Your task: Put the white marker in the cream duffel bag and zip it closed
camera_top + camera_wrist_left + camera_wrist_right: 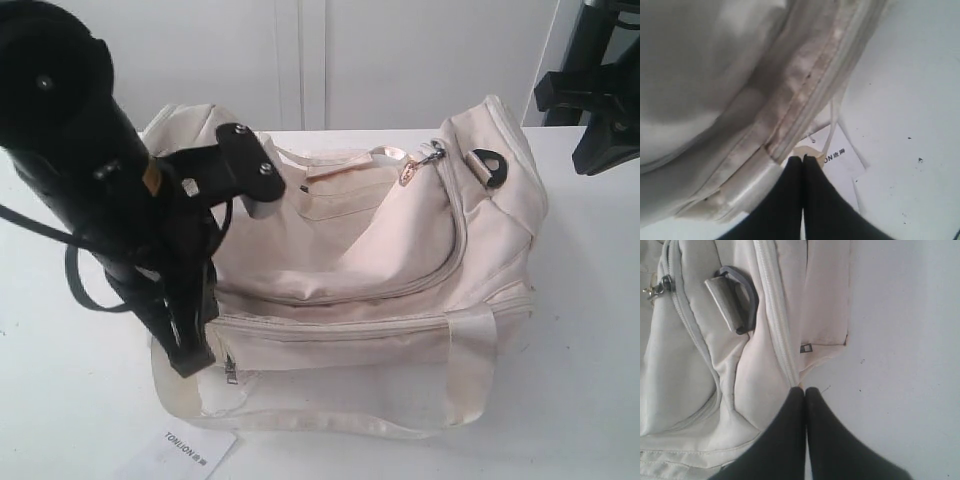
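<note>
Cream duffel bag (380,260) is lying on the white desk (580,380), long side toward the exterior camera. White marker is not showing in any view. It is probably inside the bag, but I can't confirm. Curved zipper (452,262) is looking shut along the stretch I can see, and its left end is hiding behind the left arm.

Left gripper (803,159) is showing at the bag's front left corner, fingers pressed together. Its tips are lining up in view with a small cream tab (807,149) by the zipper seam, and I can't tell if the tab is actually pinched. Paper tag (842,160) is lying on the desk by the bag's front left corner.

Right gripper (805,390) is hanging at the bag's opposite end, fingers pressed together with nothing between them. Its tips are just over the end seam, near the black D-ring (747,300).

My read of the step: the zip is looking shut already, and I can't tell if the left gripper has the tab. If it needs another pull:
- Be pulling along the zipper's line, not upward, since the soft fabric is likely to bunch.
- Be bracing the far end with the right gripper so the bag isn't sliding.
- Be watching that the strap handle (470,365) and the paper tag aren't getting caught in the teeth.
- Be checking that the slider is reaching the very end.
</note>
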Motion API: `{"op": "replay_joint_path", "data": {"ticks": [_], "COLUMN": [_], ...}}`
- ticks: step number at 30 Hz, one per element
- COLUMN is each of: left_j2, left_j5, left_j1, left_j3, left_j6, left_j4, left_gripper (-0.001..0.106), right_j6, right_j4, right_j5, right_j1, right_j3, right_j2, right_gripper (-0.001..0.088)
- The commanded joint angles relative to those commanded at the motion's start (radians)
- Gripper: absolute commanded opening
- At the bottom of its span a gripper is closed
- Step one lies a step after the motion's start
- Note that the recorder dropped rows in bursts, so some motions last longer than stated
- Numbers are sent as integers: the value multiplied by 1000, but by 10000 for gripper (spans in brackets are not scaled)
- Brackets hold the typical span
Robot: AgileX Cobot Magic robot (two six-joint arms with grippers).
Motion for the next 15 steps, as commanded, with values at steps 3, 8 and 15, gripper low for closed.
{"op": "replay_joint_path", "data": {"ticks": [3,8,15], "left_j2": [-12,-28,-28], "left_j5": [0,0,0], "left_j1": [45,136,258], "left_j3": [0,0,0], "left_j6": [-27,-80,-150], "left_j4": [0,0,0], "left_gripper": [0,0,0], "right_j6": [0,0,0], "right_j4": [0,0,-2], "right_j5": [0,0,0], "right_j1": [0,0,0], "right_j3": [0,0,0], "right_j2": [0,0,0], "right_gripper": [0,0,0]}}
